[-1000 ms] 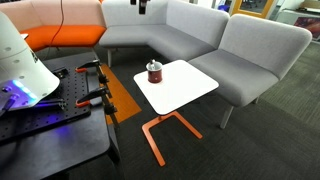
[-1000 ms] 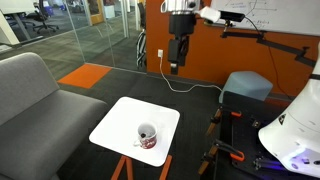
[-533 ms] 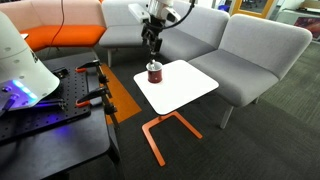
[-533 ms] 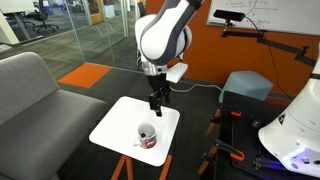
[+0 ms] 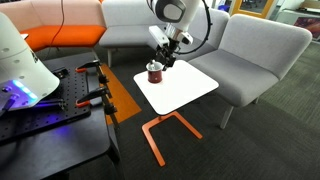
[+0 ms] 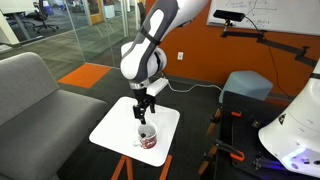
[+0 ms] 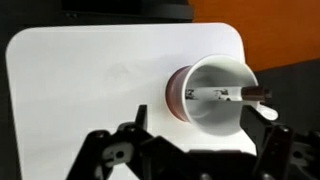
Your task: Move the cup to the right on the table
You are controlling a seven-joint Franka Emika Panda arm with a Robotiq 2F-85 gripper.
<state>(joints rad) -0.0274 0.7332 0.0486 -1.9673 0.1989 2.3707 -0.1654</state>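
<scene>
Grey sofa (image 5: 245, 45) curving behind white worktop (image 5: 190, 90). Arm (image 6: 148, 55) reaching down over worktop. Hand (image 6: 142, 112) hovering just above cup (image 6: 147, 135), fingers spread wide, gripping nothing. Cup standing upright near worktop edge, mouth facing up.

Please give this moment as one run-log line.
pincer: open, above cup | cup: upright on table, not grasped

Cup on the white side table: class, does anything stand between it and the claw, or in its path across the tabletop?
Nothing visible does. The open claw hangs above the small red-brown cup with only air between, and the white rounded-square table carries nothing else.
</scene>
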